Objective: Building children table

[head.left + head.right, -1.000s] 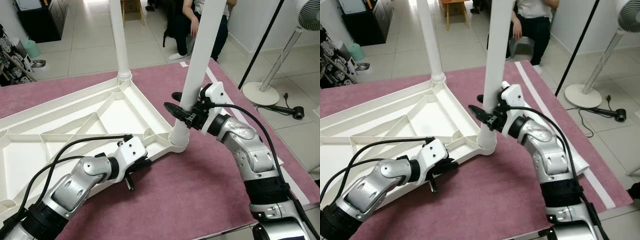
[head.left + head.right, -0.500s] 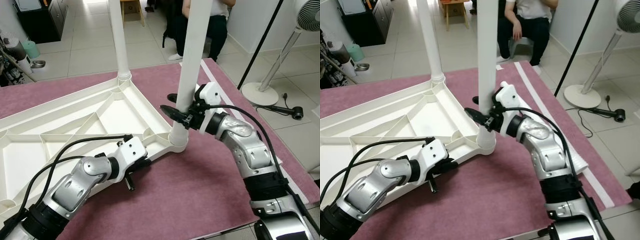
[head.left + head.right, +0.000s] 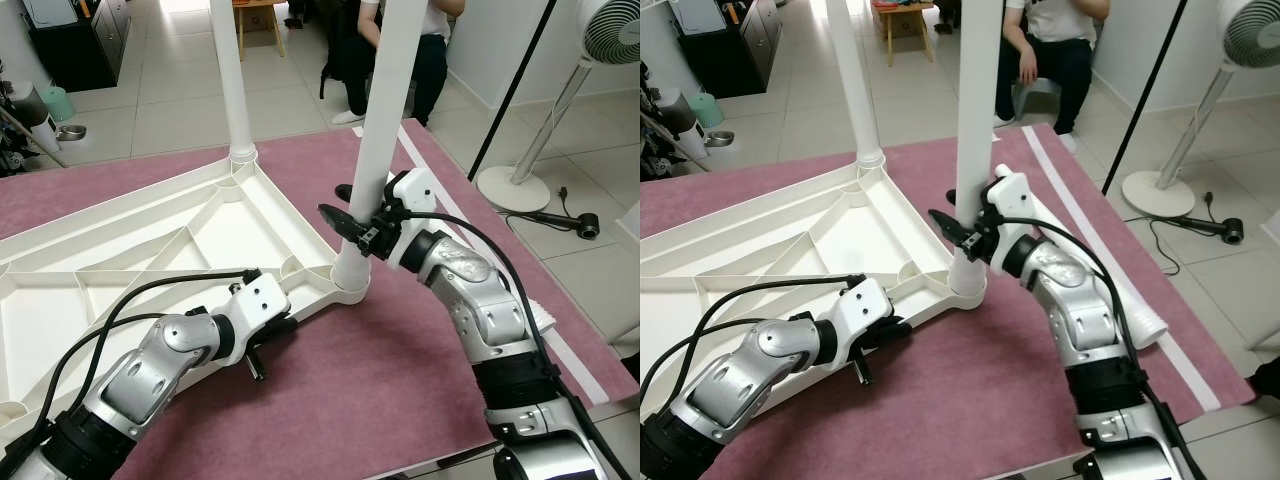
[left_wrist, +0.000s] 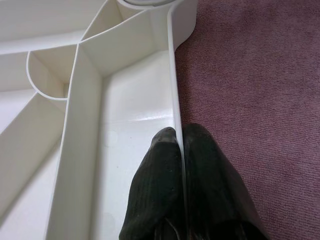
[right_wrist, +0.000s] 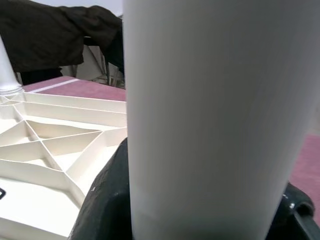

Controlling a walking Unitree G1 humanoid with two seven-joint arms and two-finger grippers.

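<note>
Purple carpet lay under the upturned tabletop [image 3: 150, 250]. Right hand [image 3: 362, 228] clasped the leg [image 3: 375, 150], now straighter in its three-o'clock corner socket; left hand [image 4: 182, 150] pinched the rim.

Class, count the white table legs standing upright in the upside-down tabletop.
2. One leg stands at the far corner; the other leg stands at the near right corner, gripped by the right end effector. Other corners lie out of view.

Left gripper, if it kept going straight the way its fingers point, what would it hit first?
The left gripper is pinched on the side wall of the white tabletop, pointing along it. Straight on, it would probably meet the corner socket first.
</note>
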